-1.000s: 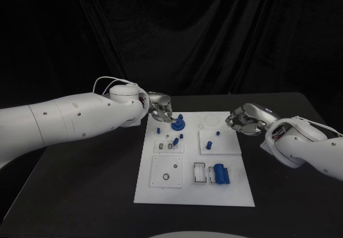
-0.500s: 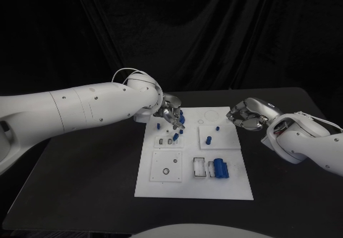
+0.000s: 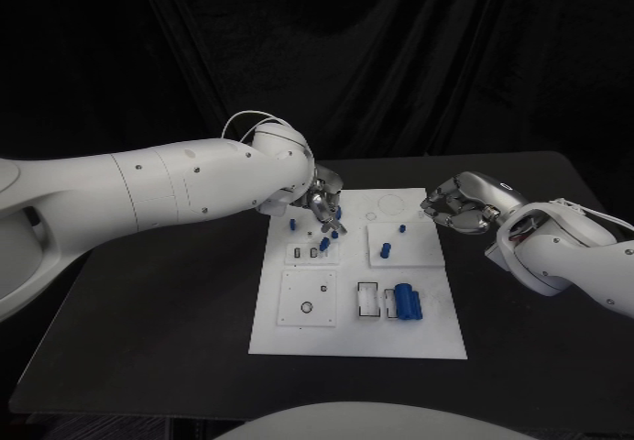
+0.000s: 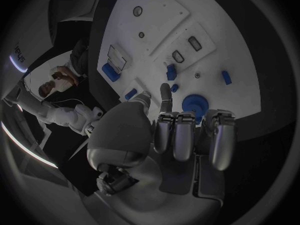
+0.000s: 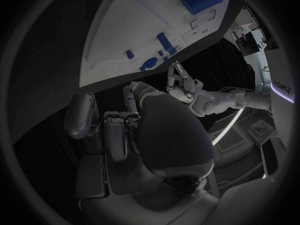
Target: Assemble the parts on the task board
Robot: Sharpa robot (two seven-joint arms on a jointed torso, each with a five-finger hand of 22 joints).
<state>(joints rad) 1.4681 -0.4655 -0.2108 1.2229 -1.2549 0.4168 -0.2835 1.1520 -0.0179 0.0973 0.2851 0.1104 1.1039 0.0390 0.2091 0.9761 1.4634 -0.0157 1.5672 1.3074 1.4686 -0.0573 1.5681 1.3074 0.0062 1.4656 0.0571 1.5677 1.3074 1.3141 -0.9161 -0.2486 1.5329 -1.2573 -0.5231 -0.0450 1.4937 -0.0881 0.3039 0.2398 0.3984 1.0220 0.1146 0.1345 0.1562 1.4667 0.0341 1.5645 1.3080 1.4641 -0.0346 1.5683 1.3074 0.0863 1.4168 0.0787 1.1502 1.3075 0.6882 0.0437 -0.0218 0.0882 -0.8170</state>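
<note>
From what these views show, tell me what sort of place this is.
Probably a robotics lab or test cell, not a factory line: a black table against a black backdrop, a white task board with small blue parts laid out on it, and two white arms working over it with a left hand and right hand.

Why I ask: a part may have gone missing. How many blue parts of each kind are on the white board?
Small blue pegs: 5
Blue wheel: 1
Large blue cylinders: 2
Total: 8 blue parts, as far as they can be told apart.
</note>
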